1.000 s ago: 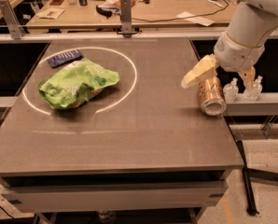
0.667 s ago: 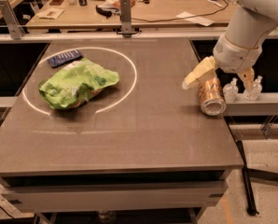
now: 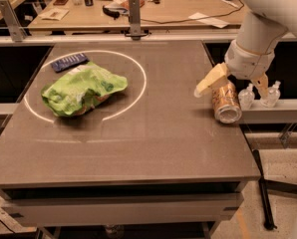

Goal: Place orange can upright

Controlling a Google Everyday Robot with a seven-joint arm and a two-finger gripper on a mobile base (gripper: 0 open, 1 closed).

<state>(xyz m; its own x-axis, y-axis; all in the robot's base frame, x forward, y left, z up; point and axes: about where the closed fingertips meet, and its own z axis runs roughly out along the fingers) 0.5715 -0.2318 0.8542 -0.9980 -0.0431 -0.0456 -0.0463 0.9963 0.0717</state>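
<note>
Where the can lies: the can [image 3: 225, 101] is on its side at the right edge of the bench [image 3: 153, 133], lid end towards the camera, well apart from the green bag [image 3: 81, 88].
Gripper: the gripper [image 3: 231, 92] hangs just over the can, reaching down from the right. Its jaws stand apart, one on each side of the body, and I cannot tell whether either touches it.
Weight: probably light; whether it is full or empty does not show.
Wall: thin aluminium, likely to dent under a hard squeeze, stiffer near the rims.
Surface: shiny and round, so apt to slip or roll, and the bench edge is near.
Hold: across the middle of the body, on opposite sides, with a moderate squeeze, then turn until the lid faces up.
Risk: set down tilted, it would likely topple from its narrow base.
</note>
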